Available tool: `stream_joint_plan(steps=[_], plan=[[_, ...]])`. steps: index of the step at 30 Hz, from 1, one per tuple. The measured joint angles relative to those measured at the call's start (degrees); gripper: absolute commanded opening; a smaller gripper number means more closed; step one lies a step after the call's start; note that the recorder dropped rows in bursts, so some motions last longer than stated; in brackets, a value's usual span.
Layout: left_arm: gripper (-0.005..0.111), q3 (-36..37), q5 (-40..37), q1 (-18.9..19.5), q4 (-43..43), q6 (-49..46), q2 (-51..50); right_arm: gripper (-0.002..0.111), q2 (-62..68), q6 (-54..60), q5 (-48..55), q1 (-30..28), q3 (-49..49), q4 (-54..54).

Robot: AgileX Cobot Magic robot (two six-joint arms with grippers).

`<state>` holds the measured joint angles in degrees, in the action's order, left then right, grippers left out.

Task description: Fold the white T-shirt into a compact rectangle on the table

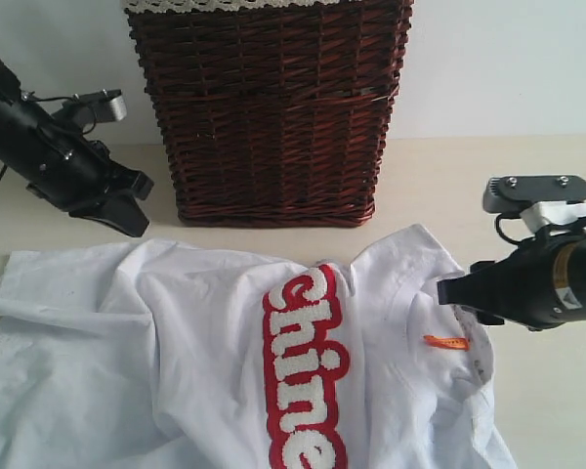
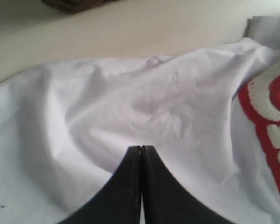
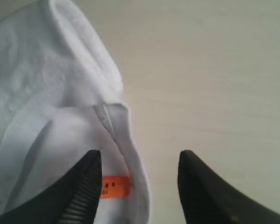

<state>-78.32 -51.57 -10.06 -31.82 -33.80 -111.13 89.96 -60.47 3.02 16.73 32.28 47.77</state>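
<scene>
The white T-shirt [image 1: 176, 332] lies crumpled across the pale table [image 1: 488, 166], its red-outlined lettering [image 1: 303, 371] running down the middle and its orange tag [image 1: 445, 342] at the collar on the right. My left gripper [image 1: 137, 223] hangs shut and empty just above the shirt's far left edge; the left wrist view shows its closed tips [image 2: 141, 148] over wrinkled white cloth [image 2: 130, 93]. My right gripper [image 1: 451, 291] stands open at the collar edge. In the right wrist view its fingers [image 3: 91, 163] straddle the collar hem [image 3: 130, 140] and the orange tag [image 3: 115, 186].
A tall dark-brown wicker basket [image 1: 269, 107] with a lace-trimmed liner [image 1: 225, 5] stands at the back, right behind the shirt. Bare table stretches to the right of the collar [image 3: 214, 70] and behind the left arm.
</scene>
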Motion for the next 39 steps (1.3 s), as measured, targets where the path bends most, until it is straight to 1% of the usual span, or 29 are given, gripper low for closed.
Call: stream_joint_plan(steps=[3,5,6,7,8,10,12,14,18,20,23,26,28,29,32,34,36,37,39], plan=[[0.0,0.1,-1.8,0.0,0.0,-0.1,1.7,0.05,4.9,1.3,-0.9,0.0,2.0,0.0],[0.0,0.1,-2.6,-0.1,0.0,-0.2,2.5,0.05,8.9,2.4,0.4,0.0,3.6,0.2],[0.0,0.1,-2.7,-0.1,0.0,-0.2,2.6,0.047,9.9,2.6,0.6,0.0,4.0,0.2],[0.0,0.1,-2.8,-0.1,0.0,-0.2,2.6,0.04,11.2,3.1,-0.1,0.0,4.2,0.2],[0.0,0.1,-2.8,-0.1,0.0,-0.2,2.6,0.023,11.8,3.7,-1.1,0.0,4.3,0.2],[0.0,0.1,-2.8,-0.1,0.0,-0.3,2.6,0.0,13.1,5.3,-4.6,0.0,4.4,0.7],[0.0,0.2,-2.8,-0.1,0.0,-0.4,2.6,0.0,13.6,5.7,-6.0,0.0,4.5,2.5],[0.0,0.2,-2.8,-0.1,0.0,-0.7,2.6,0.0,12.7,5.8,-3.6,0.0,4.5,3.0],[0.0,0.2,-2.0,-0.1,0.0,-1.5,2.6,0.0,3.3,5.9,-2.4,0.8,2.3,2.1],[0.0,0.2,-1.9,-0.1,-0.2,-1.5,2.6,0.0,-2.8,5.9,-1.4,3.7,2.2,0.9],[0.0,0.2,-1.9,-0.1,-1.1,-1.9,2.6,0.0,-8.6,5.9,0.0,8.6,2.2,-0.8],[0.0,0.2,-2.5,-0.1,-2.5,-2.8,2.6,0.0,-13.2,7.3,4.3,14.6,2.2,-4.4],[0.0,0.2,-3.5,-0.1,-3.9,-3.4,2.6,0.0,-16.0,13.8,10.3,19.4,2.2,-11.2],[0.0,0.2,-3.7,-0.1,-4.5,-3.9,2.6,0.0,-17.0,18.0,12.9,21.3,2.2,-16.8],[0.0,0.2,-3.7,-0.1,-6.5,-5.1,2.6,0.0,-19.4,37.8,21.5,26.4,2.2,-37.5],[0.0,0.2,-3.8,-0.1,-7.4,-5.6,2.6,0.0,-20.7,52.6,26.4,28.2,2.2,-52.8],[0.0,0.2,-4.8,-0.1,-8.1,-5.8,2.6,0.0,-22.4,63.6,30.7,28.6,2.2,-63.5],[0.0,0.2,-5.3,-0.1,-8.2,-6.0,2.6,0.0,-23.3,67.5,32.8,28.7,2.2,-67.7],[0.0,0.2,-6.3,-0.2,-8.5,-6.1,2.6,0.0,-24.5,71.6,36.1,29.0,2.3,-72.3]])
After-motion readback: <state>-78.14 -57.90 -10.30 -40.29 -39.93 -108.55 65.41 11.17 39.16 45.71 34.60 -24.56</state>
